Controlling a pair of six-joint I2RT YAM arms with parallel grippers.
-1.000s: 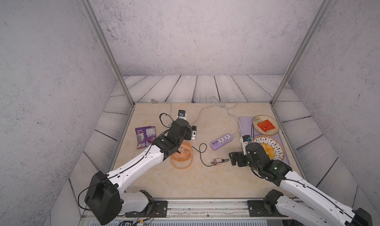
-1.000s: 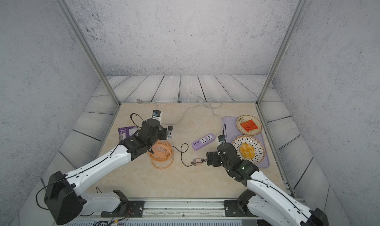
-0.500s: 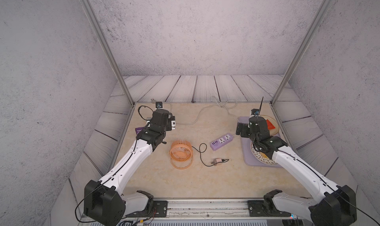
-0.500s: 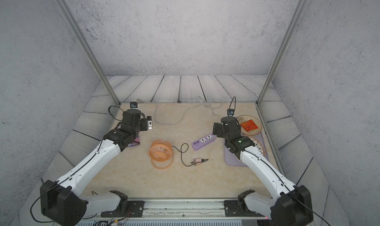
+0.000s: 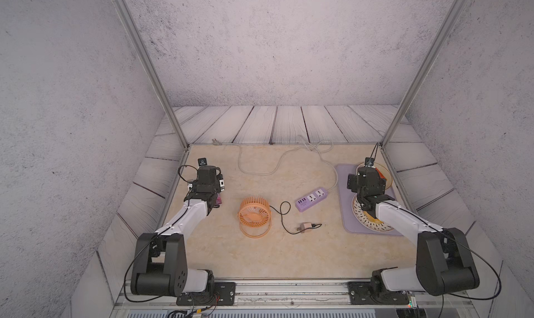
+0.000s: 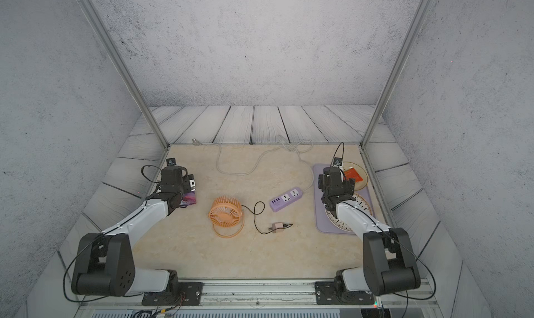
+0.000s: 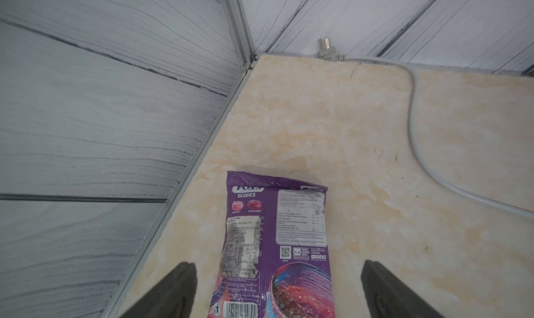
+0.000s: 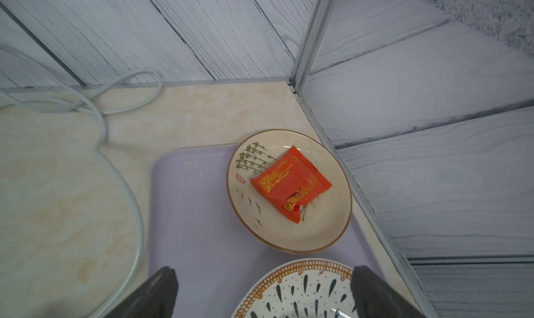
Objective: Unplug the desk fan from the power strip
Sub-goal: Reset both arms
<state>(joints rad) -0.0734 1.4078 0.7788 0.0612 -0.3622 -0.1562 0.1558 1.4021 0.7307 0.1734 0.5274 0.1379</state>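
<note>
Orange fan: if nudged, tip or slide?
Probably light: the desk fan is thin slatted plastic. Likely tips before sliding, perched on a thin ring stand. Its cord lies slack, plug free of the power strip, so little drag.

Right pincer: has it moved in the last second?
Yes. The right pincer has swung away from the plug, toward the back right, and now hangs over the tray.

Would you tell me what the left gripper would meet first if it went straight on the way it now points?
Probably the purple sweets bag, lying straight ahead of the open left gripper in its wrist view; the gap to it is unclear.
</note>
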